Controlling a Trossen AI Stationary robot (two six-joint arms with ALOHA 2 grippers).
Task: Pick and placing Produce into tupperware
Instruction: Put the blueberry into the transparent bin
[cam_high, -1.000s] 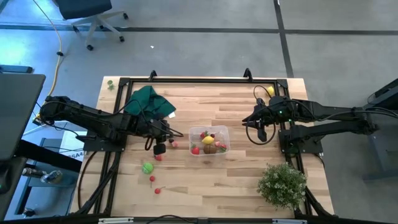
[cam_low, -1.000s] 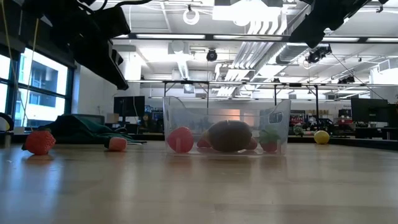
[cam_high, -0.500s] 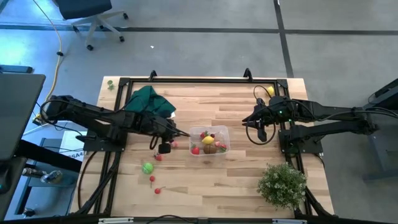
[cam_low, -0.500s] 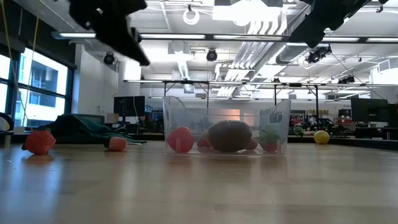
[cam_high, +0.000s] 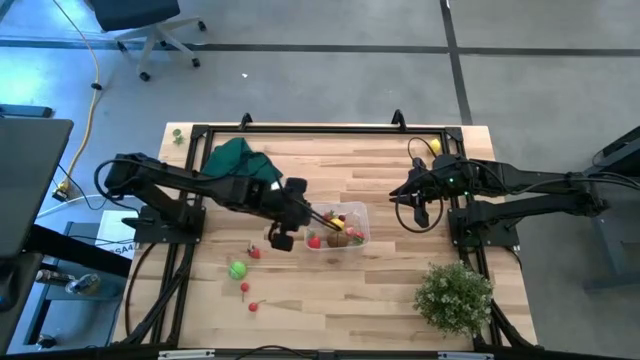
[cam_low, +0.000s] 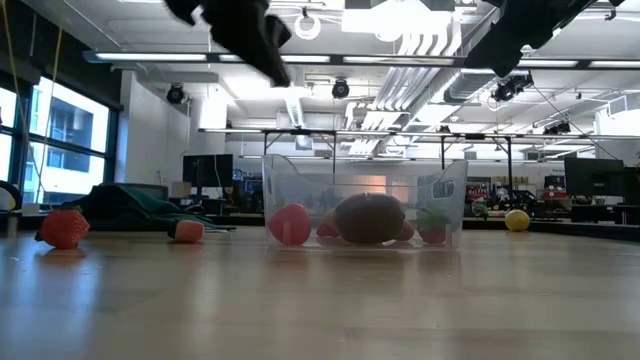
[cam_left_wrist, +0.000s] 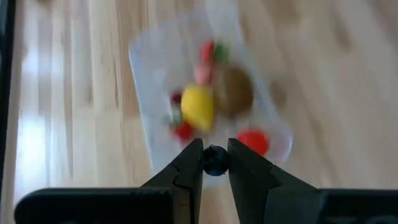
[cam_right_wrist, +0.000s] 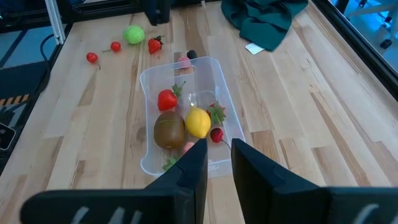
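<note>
1. A light wooden counter (cam_high: 380, 285) seen from above, with a dark robot arm reaching in from each side

2. The left gripper (cam_left_wrist: 214, 160) hangs over the left side of the tupperware (cam_high: 337, 227), a clear rectangular tub at the middle of the counter. Its fingers (cam_left_wrist: 186, 168) are clenched on a small dark round berry (cam_left_wrist: 215, 160), pinched between the tips above the tub's rim

3. Inside the tub lie a yellow lemon (cam_right_wrist: 198, 122), a brown kiwi (cam_right_wrist: 169, 129), a red strawberry (cam_right_wrist: 166, 99) and a few smaller red and green pieces, all crowded together

4. More produce lies on the counter to the left of the tub: a green round fruit (cam_high: 237, 268), a red strawberry (cam_high: 255, 252) near it, and two small red cherries (cam_high: 248, 297) closer to the front edge

5. A small yellow fruit (cam_high: 434, 146) sits at the far-right corner of the counter, well apart from the tub

6. The right gripper (cam_right_wrist: 215, 152) waits in the air to the right of the tub, pointing towards it. Its fingers stand close together with a narrow gap and nothing between them

7. A dark green cloth (cam_high: 238, 163) is bunched at the far left, and a bushy pale-green plant (cam_high: 453, 297) stands at the near-right corner
</note>
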